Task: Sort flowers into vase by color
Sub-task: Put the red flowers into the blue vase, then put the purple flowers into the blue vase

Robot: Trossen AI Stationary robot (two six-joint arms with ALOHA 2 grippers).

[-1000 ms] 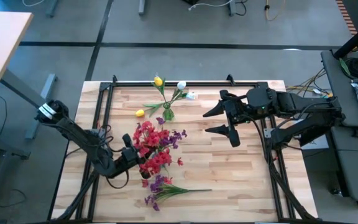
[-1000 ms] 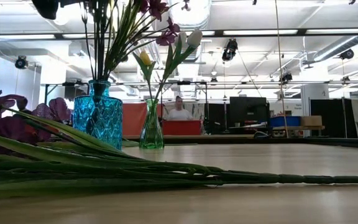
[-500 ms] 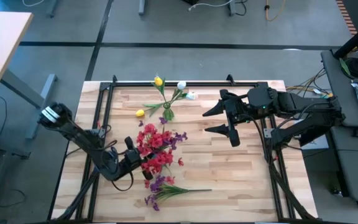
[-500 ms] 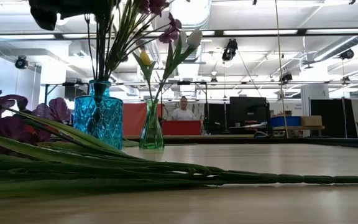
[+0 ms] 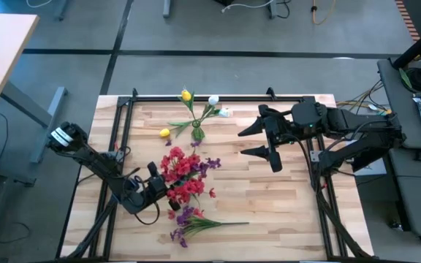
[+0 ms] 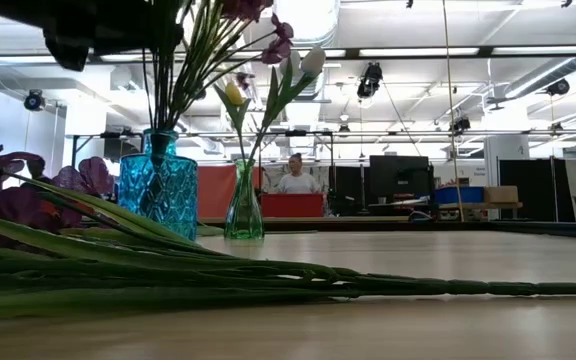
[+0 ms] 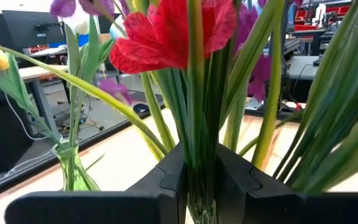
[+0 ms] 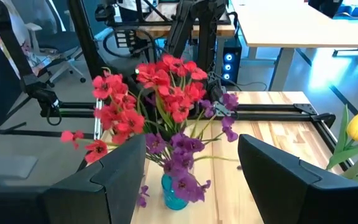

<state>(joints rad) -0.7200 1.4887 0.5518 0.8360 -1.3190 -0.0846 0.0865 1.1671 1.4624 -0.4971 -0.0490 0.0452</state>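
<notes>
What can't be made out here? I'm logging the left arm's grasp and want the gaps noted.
- Left gripper: left wrist view shows stems between its fingers; the count is blurred.
- Blue vase: high view, hidden under the red flowers.
- Purple flowers lying on the table: low view, blooms cut off by the edge.

Left gripper [image 5: 161,191], closed on the red flowers [image 5: 183,174], sits lower than 1.0 s ago; the bouquet leans with it, still in the blue vase [image 6: 157,193].
</notes>
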